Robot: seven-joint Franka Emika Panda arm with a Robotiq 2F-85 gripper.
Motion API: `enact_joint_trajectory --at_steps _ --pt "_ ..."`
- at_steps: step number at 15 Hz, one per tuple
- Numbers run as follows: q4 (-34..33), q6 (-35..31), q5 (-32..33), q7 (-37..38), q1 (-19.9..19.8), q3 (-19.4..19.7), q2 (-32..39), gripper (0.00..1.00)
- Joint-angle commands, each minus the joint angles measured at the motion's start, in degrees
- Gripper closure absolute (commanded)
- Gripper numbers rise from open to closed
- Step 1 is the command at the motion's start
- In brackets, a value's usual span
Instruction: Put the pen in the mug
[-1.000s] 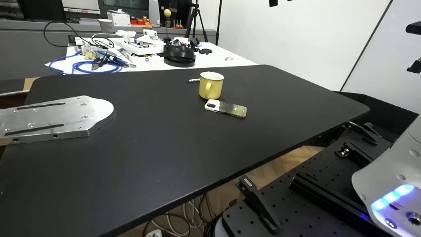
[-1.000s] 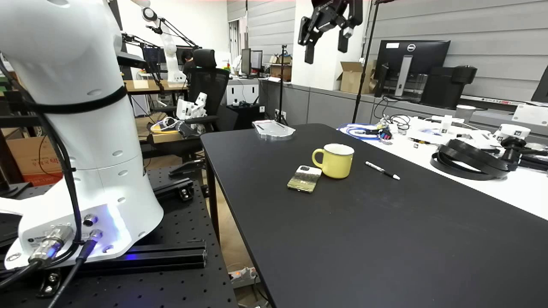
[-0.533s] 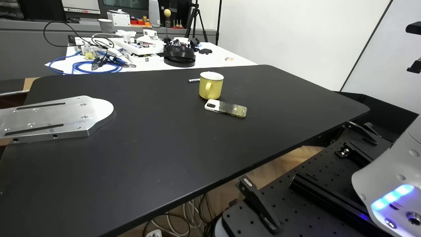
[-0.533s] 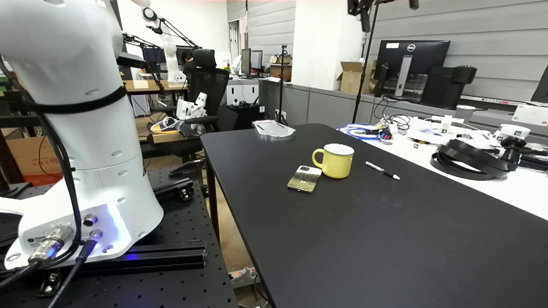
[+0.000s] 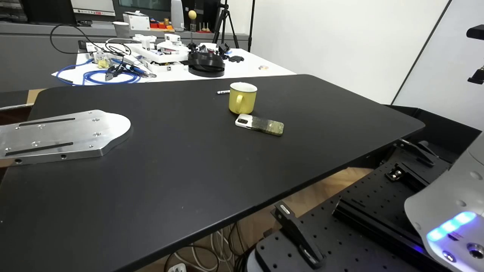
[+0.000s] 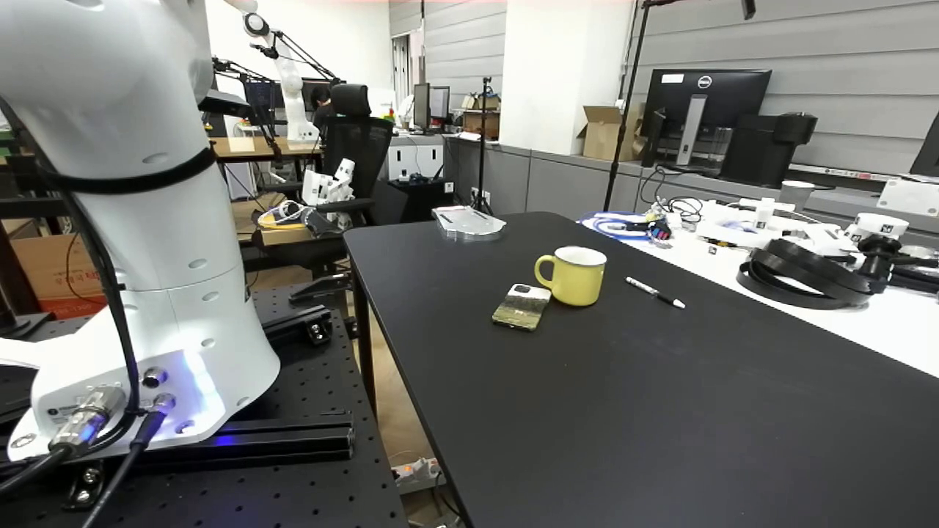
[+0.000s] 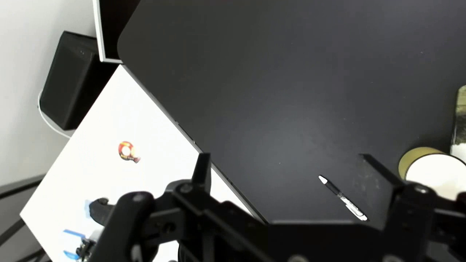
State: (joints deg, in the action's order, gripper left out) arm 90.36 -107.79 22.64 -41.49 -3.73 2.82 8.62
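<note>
Robotics lab | robot arm on perforated plate | monitor | tripod | office chair

Your arm is white and smoothly rounded, dotted with oval grey caps. A black band circles it, a black cable runs down it, and metal plugs sit at the base, where a light strip glows blue. Your gripper is black, studded with round screws.

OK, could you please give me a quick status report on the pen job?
End effector open, holding nothing. Pen lying on the table, outside the mug. Phone beside the mug, away from the pen; likely not in the way.
</note>
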Motion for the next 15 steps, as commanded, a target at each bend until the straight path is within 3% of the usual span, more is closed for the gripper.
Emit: enact_joint_trajectory --at_steps 1,6,12,13,15 --pt "-14.18 2.36 1.41 -11.97 -0.15 -0.56 10.24 0.00" --pt "-27.85 1.14 -0.51 -27.45 0.85 -2.88 21.04 0.00" --pt "-33.37 -1.61 -4.58 -44.46 1.18 -7.57 25.78 0.00" --pt "-29.19 -1.92 -3.02 -39.35 1.95 -5.88 23.44 0.00" --pt "-29.31 -1.93 -3.23 -39.94 2.15 -6.16 23.86 0.00"
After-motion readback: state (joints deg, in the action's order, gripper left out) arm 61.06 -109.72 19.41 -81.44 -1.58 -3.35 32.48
